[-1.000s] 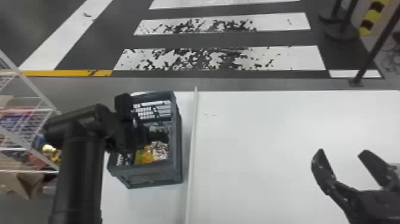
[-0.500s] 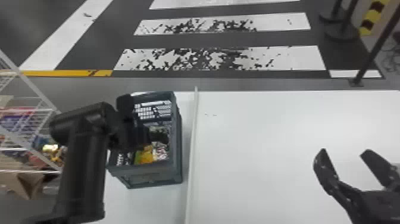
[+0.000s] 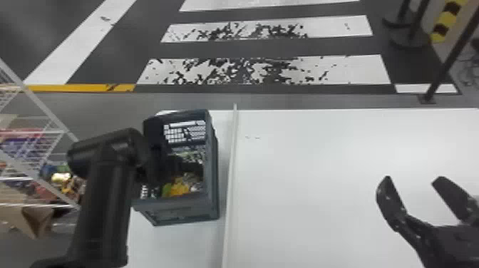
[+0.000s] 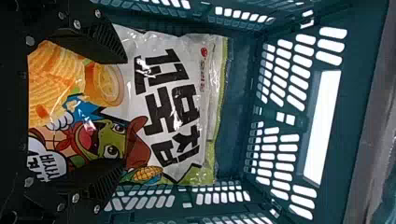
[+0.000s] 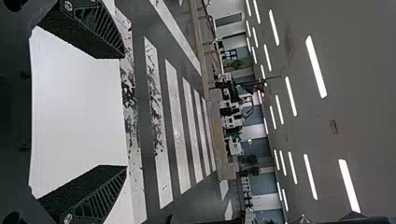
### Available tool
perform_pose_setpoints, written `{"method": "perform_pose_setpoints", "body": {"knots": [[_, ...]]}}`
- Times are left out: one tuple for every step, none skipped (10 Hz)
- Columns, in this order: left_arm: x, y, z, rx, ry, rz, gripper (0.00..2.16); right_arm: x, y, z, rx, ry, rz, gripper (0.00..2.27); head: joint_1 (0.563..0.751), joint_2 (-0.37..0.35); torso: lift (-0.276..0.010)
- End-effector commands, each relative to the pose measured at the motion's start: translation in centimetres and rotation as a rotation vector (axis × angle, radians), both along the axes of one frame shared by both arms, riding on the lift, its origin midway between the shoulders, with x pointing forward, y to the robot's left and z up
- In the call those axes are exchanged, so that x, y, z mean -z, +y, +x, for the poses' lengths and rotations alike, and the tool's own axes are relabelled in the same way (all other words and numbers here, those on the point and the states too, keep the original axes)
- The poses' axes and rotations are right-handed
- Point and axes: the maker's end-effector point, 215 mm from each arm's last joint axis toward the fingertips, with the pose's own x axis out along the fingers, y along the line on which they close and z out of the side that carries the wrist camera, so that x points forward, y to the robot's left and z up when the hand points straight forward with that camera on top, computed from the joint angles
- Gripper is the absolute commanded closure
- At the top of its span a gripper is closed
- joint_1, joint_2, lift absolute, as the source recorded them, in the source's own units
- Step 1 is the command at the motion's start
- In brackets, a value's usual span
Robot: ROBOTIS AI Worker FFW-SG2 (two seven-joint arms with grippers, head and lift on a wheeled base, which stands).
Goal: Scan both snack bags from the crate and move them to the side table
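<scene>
There it was, operator: a snack bag point(image 4: 177, 107) down in your crate point(image 3: 185, 211), its printed face turned to the left wrist camera, orange chips and a green cartoon figure in a reddish hat plain to see, with a green border at its end. And right over it, your left tool point(image 3: 171, 153) was released, its ridged fingers spread wide above the bag, one toward each long side; whether they touched it, you could not tell. Around the bag rose the crate's blue-green slotted walls, and the crate itself stood on the white surface, just left of a pale raised strip point(image 3: 230, 178). Across that strip, well apart from the crate, your right tool point(image 3: 413, 180) was released too, its fingers parted and nothing between them, near the right side of the broad white surface point(image 3: 320, 192). Farther out, you had a wire rack point(image 3: 39, 101) loaded with colourful goods at the left, a dark floor point(image 3: 263, 48) with worn white stripes beyond the surface, and a black post point(image 3: 447, 66) off at the right.
</scene>
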Motion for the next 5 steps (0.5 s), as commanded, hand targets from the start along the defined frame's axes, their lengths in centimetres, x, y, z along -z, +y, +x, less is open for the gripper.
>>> {"method": "perform_pose_setpoints", "body": {"knots": [[0.8,0.2,-0.3,-0.001,0.013,-0.001,0.71,0.3,0.1,-0.1,-0.005,0.006,0.001,0.08,0.695,0.162,-0.029],[1.4,0.5,-0.6,-0.006,0.018,-0.001,1.18,0.3,0.1,0.0,-0.006,0.004,0.014,0.08,0.695,0.162,-0.029],[2.1,1.0,-1.0,-0.013,0.026,-0.006,1.58,0.5,0.1,0.0,-0.008,0.006,0.018,0.08,0.695,0.167,-0.029],[2.4,1.1,-1.2,-0.009,0.022,-0.025,1.74,0.5,0.1,0.0,-0.008,0.006,0.018,0.08,0.695,0.172,-0.029],[2.5,1.2,-1.5,-0.011,0.020,-0.024,1.79,0.5,0.1,-0.1,-0.007,0.008,0.020,0.08,0.695,0.175,-0.029]]}}
